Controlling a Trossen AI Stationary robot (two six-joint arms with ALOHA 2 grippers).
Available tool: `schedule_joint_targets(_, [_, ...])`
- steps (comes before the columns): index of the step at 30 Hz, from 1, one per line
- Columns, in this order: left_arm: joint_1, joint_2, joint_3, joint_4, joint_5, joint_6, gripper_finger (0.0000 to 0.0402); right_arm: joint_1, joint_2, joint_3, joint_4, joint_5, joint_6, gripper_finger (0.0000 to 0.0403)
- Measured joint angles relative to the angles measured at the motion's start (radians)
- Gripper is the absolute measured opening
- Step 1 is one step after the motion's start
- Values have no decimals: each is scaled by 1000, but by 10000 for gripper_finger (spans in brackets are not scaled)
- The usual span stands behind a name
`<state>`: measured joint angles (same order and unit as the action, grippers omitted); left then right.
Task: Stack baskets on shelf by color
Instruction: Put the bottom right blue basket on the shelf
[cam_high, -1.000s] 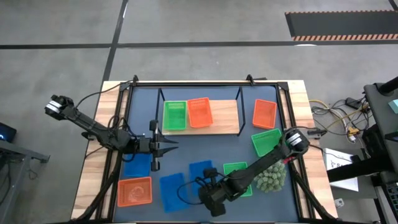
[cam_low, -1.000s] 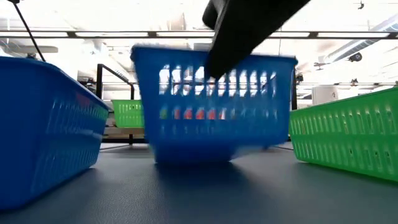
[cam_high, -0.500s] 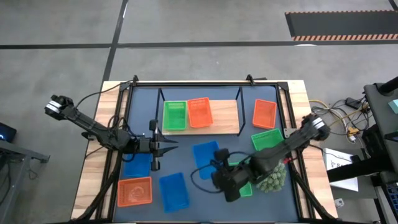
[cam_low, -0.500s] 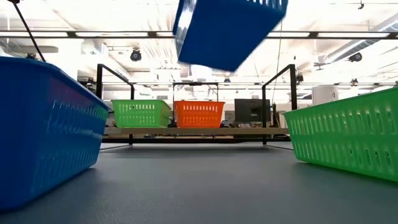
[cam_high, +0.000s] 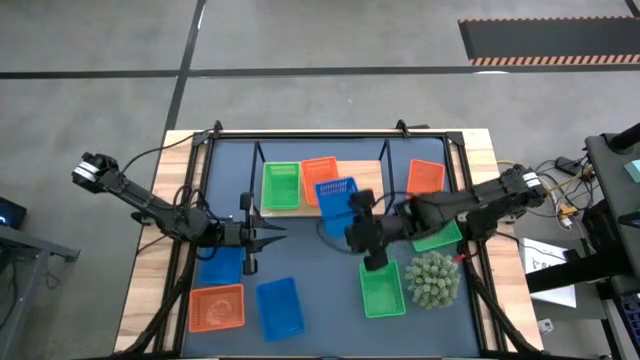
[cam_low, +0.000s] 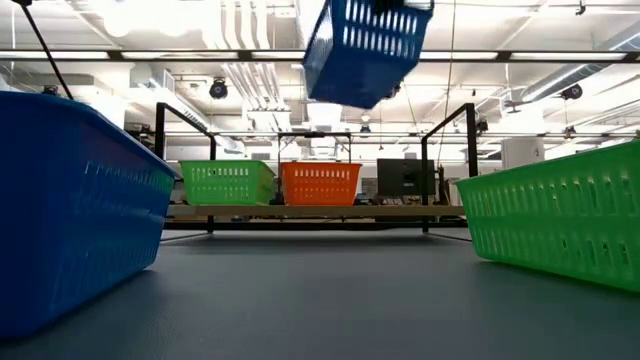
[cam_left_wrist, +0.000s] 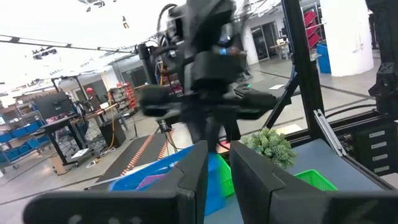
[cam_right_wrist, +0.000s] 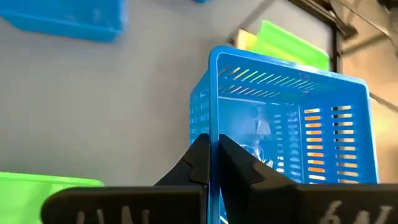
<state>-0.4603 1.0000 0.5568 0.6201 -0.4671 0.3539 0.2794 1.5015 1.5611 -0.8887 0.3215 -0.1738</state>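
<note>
My right gripper is shut on a blue basket, held high over the near edge of the shelf; the low view shows that basket tilted in the air. On the shelf stand a green basket and an orange basket, the orange one partly hidden by the blue one. My left gripper hovers over the mat left of centre, its fingers a narrow gap apart with nothing between them. My right gripper pinches one side wall of the blue basket at its rim, one finger inside the basket and one outside. It comes from the table's right, slanting down. The basket hangs tilted, clear of the mat and the shelf.
Right of the shelf sits an orange basket, and a green one lies under my right arm. Near the front are a green basket, two blue ones, an orange one and a spiky green plant ball.
My right gripper has risen and gone from the near middle of the mat toward the far edge and the shelf, rolling as it went. The blue basket has come up off the mat with it and now hangs tilted over the shelf's near edge.
</note>
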Motion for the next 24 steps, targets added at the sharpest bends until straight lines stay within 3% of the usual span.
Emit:
schedule_joint_targets(12, [0,-11,3,0,-1,23,52,-284,-88,-200,128,-121,-107,9])
schedule_joint_targets(24, [0,-13,3,0,-1,24,52,-415,-169,-382,201,-165,-125,9])
